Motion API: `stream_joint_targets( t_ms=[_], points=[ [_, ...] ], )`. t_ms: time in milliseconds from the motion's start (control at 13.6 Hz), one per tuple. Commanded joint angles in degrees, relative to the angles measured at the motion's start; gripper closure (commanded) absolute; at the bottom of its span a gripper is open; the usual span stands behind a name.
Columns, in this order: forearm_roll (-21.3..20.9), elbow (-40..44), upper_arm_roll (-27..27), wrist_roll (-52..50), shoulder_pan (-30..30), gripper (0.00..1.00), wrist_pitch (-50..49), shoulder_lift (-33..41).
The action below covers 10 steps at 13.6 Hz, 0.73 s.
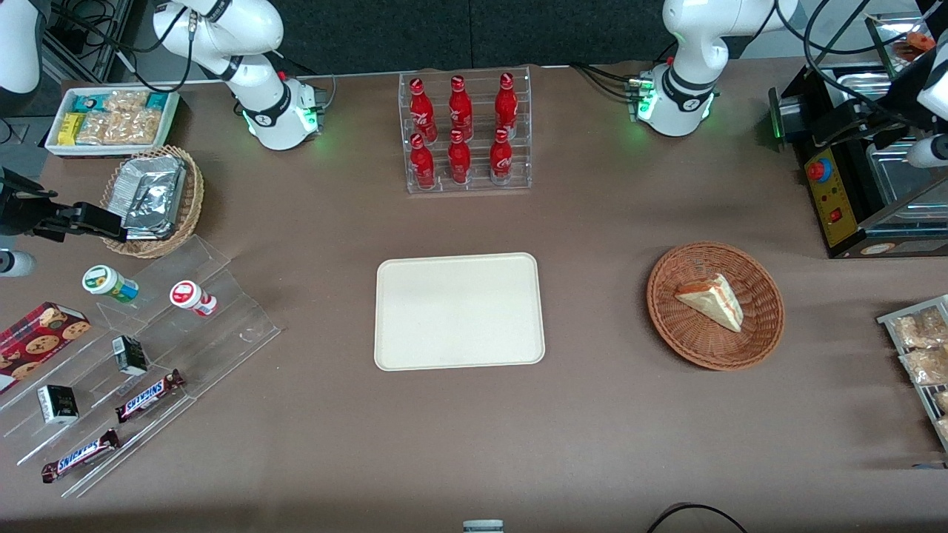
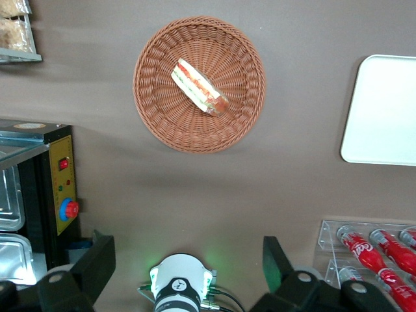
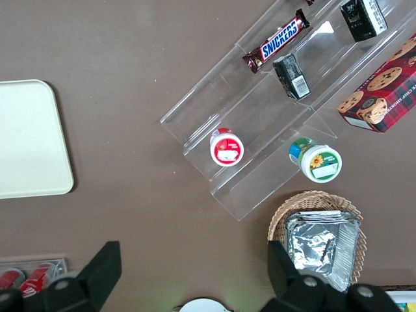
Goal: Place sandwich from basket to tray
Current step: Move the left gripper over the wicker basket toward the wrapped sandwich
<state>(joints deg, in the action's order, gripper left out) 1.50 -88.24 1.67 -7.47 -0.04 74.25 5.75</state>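
The sandwich (image 1: pixel 711 300) (image 2: pixel 198 88), a white wedge with red and green filling, lies on its side in the round reddish-brown basket (image 1: pixel 763 326) (image 2: pixel 156 117). The cream tray (image 1: pixel 459 311) (image 2: pixel 383 110) lies bare at the table's middle, toward the parked arm's end from the basket. My left gripper (image 1: pixel 778 118) (image 2: pixel 185 250) hangs high over the table near its own arm's base, farther from the front camera than the basket. Its fingers (image 2: pixel 97 260) stand wide open with nothing between them.
A clear rack of red bottles (image 1: pixel 465 133) (image 2: pixel 377 250) stands farther from the front camera than the tray. A black machine with a yellow panel (image 1: pixel 833 196) (image 2: pixel 62 188) sits beside the gripper. Snack packets (image 1: pixel 922 348) lie at the working arm's end. Acrylic steps with snacks (image 1: pixel 148 348) and a tan foil-pack basket (image 1: pixel 152 200) are at the parked arm's end.
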Motion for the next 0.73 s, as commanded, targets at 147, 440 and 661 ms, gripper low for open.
stream_joint_targets(
  t_ms=[147,440,661],
  points=[
    [-2.0,1.4,0.6,-0.5,-0.2,0.0,0.5,-3.0],
    [-6.5,-5.4,0.4,-18.0,-0.2,0.0,11.5,-10.1],
    [-5.8,-16.7,0.2,-31.7,0.0,0.0,26.6,-10.1]
  ],
)
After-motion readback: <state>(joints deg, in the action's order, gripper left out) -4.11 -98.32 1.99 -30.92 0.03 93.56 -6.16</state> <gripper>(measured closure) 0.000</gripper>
